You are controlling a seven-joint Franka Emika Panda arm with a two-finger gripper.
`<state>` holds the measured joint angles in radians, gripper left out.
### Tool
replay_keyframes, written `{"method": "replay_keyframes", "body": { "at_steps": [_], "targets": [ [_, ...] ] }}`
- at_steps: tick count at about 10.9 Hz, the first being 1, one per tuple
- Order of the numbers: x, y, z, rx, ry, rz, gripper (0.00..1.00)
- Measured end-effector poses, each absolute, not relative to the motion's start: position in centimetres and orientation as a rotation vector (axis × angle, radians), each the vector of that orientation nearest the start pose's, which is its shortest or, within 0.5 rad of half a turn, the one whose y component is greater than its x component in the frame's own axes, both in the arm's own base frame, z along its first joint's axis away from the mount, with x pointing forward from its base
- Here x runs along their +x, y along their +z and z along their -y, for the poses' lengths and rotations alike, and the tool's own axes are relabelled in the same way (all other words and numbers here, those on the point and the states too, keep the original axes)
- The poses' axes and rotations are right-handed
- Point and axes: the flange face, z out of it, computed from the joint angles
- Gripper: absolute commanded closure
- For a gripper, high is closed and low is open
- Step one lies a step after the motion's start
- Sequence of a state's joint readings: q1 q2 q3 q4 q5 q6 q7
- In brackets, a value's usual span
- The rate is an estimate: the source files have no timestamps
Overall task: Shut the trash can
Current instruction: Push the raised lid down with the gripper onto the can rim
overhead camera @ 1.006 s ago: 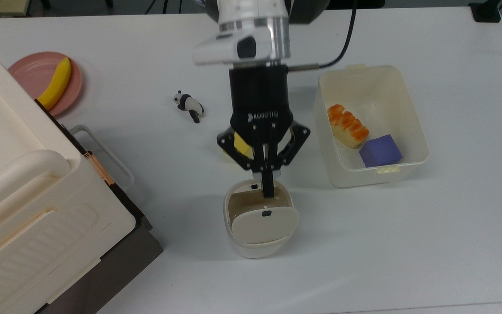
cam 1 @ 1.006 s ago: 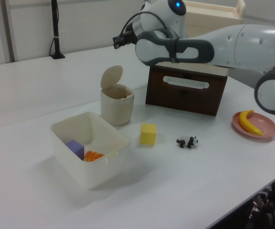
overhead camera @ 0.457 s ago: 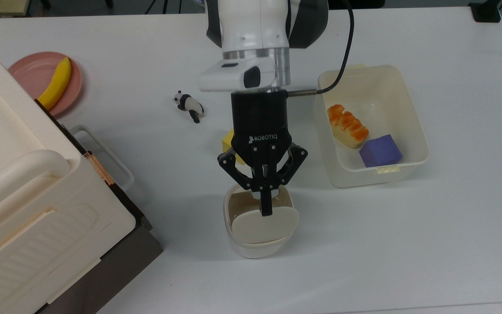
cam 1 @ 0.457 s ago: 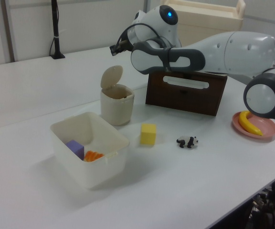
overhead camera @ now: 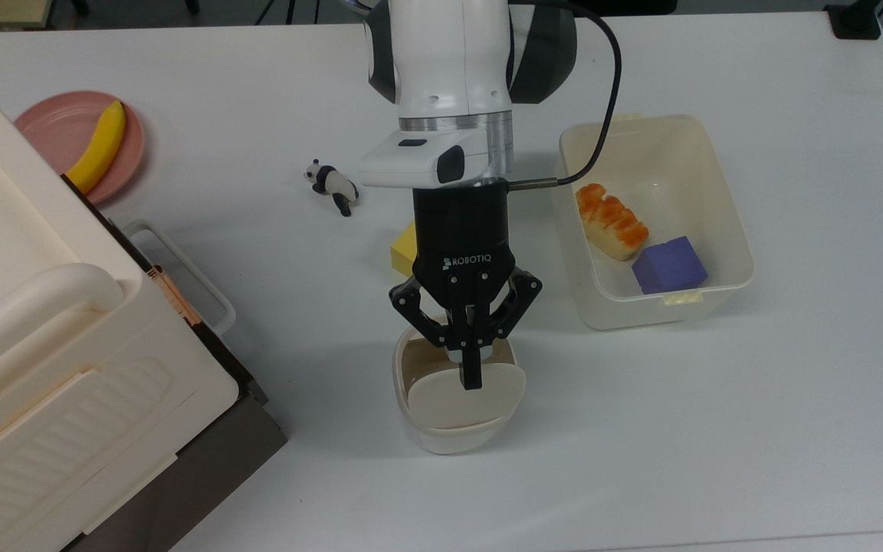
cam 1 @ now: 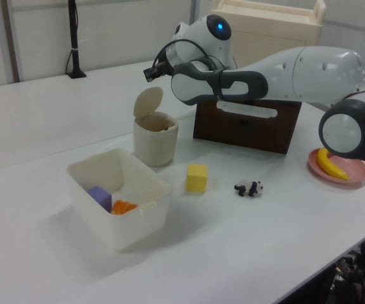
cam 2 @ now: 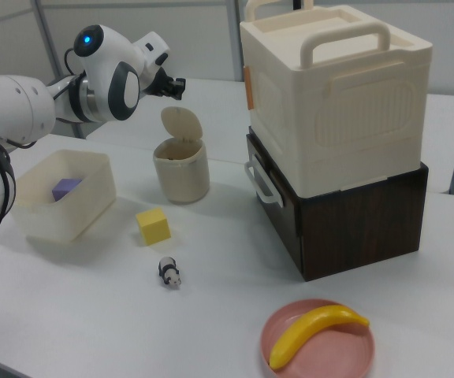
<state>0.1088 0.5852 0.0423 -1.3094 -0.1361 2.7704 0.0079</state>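
The trash can (overhead camera: 453, 429) is a small cream bin at the near middle of the table. Its beige flap lid (overhead camera: 441, 399) stands raised, and the can is open. In the left view the lid (cam 1: 148, 101) stands upright at the back of the trash can (cam 1: 155, 140). My gripper (overhead camera: 472, 377) is shut with nothing between its fingers. In the top view its tips lie over the lid's upper edge and hide the black button. In the left view the gripper (cam 1: 149, 74) hovers just above the lid's top. The right view shows the gripper (cam 2: 177, 85) above the lid (cam 2: 181, 124).
A cream tub (overhead camera: 725, 199) to the top view's right holds an orange-topped piece and a purple cube. A yellow cube (overhead camera: 403, 249) and a toy panda (overhead camera: 332, 185) lie in front of the can in the side views. A banana (overhead camera: 96, 146) rests on a pink plate (overhead camera: 54, 123). A big cream box (overhead camera: 27, 330) stands on a brown drawer unit.
The shut gripper has moved toward the top view's bottom, from over the can's far rim to over the lid's edge, covering the black button. The lid still stands up.
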Motion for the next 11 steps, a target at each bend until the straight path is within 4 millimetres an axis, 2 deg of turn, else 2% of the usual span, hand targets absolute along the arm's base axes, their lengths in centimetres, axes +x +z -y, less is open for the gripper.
{"method": "replay_keyframes", "body": {
  "at_steps": [5,11],
  "targets": [
    [76.5,49.5,-11.4,-2.852,-1.323,0.344,1.0],
    [76.5,47.6,-10.7,-2.881,-1.276,0.337,1.0]
  ]
}}
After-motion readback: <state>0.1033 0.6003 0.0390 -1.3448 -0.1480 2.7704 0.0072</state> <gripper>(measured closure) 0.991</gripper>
